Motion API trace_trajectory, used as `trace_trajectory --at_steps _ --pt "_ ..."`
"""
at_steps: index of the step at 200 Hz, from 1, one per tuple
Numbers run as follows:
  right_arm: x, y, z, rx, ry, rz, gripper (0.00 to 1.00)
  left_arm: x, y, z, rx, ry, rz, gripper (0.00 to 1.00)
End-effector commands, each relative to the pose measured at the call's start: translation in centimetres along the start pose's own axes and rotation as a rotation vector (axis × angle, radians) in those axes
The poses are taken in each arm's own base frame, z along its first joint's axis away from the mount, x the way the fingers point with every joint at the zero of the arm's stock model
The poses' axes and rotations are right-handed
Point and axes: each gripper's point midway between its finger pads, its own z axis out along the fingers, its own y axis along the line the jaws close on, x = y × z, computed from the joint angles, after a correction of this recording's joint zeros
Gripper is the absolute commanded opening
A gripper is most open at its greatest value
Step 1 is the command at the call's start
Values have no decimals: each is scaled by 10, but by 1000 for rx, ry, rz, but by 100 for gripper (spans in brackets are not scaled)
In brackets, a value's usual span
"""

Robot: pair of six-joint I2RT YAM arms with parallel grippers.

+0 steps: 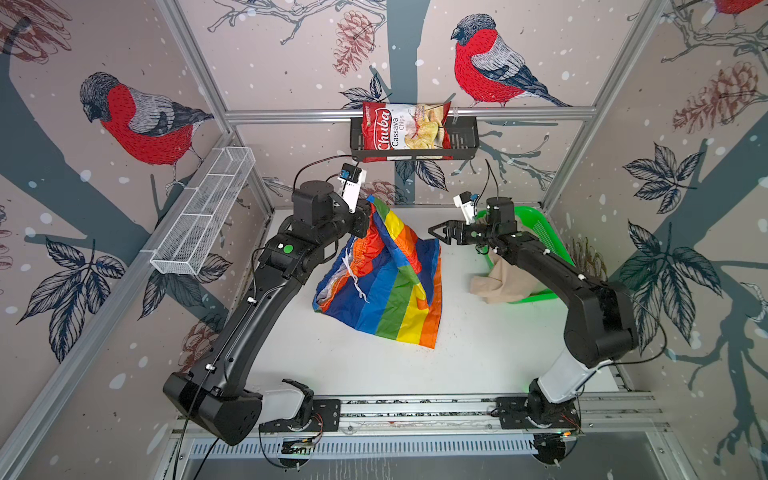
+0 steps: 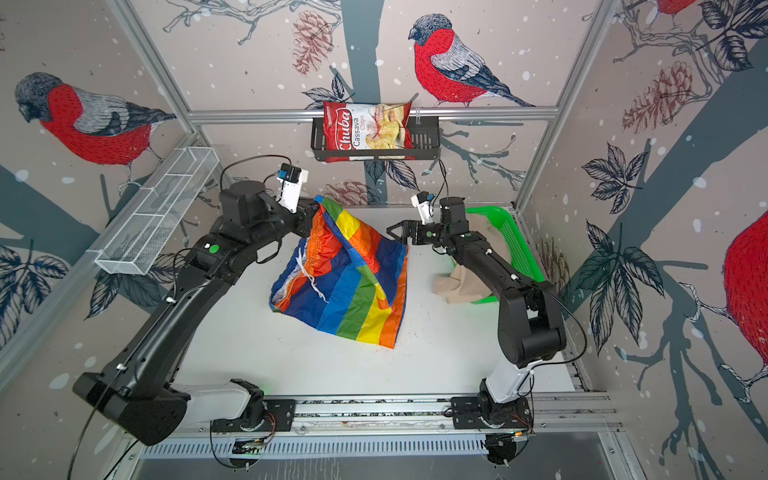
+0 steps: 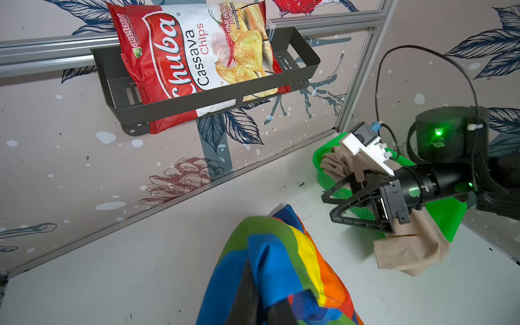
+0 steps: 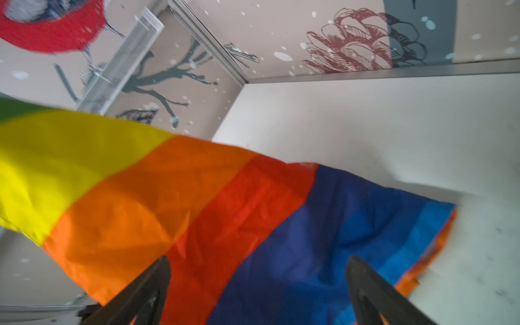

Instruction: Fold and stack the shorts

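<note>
Left pincer (image 1: 366, 210), in a top view, clamps a raised corner of the thin rainbow-striped shorts (image 1: 386, 286), the rest draping onto the white table (image 1: 478, 353); nothing is folded. Right pincer (image 1: 437, 235) hovers spread, empty, just beside them. Plain beige shorts (image 1: 500, 280) spill from the green mesh basket (image 1: 540, 232), partly hidden. Left wrist view: cloth buries the jaws. Right wrist view: blurred stripes.
</note>
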Motion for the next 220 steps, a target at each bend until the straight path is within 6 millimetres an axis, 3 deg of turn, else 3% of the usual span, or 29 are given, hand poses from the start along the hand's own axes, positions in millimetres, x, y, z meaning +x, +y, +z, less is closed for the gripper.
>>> trace_trajectory --at_steps 1,28,47,79,114,135,144,149,160,173,195,220 --pt "-3 6 -11 171 -62 -124 95 -8 -3 -1 27 -31 0 0" --pt "15 47 -17 336 -92 -319 92 -9 -1 -1 23 -29 5 0" --pt "35 60 -22 398 -89 -369 91 -11 -1 -2 26 -33 8 0" --pt "79 56 -12 470 -3 -403 96 -14 -2 -3 35 -35 15 0" --pt "106 46 15 455 101 -393 95 -17 -2 -7 40 -47 14 0" --pt "116 30 23 476 137 -386 85 -16 0 -5 33 -43 15 0" --pt "116 18 24 495 148 -367 72 -13 5 -3 20 -36 14 0" --pt "113 10 24 501 148 -350 59 -12 9 0 7 -34 13 0" --pt "98 -9 22 527 126 -306 26 -7 21 9 -23 -23 -1 0" --pt "62 -35 16 598 66 -260 2 -3 39 25 -63 -11 -21 0" --pt "-30 -63 -3 772 -93 -231 0 -7 63 57 -83 4 -58 0" --pt "-144 -55 -34 856 -318 -222 0 -37 95 77 -81 -22 -134 0"
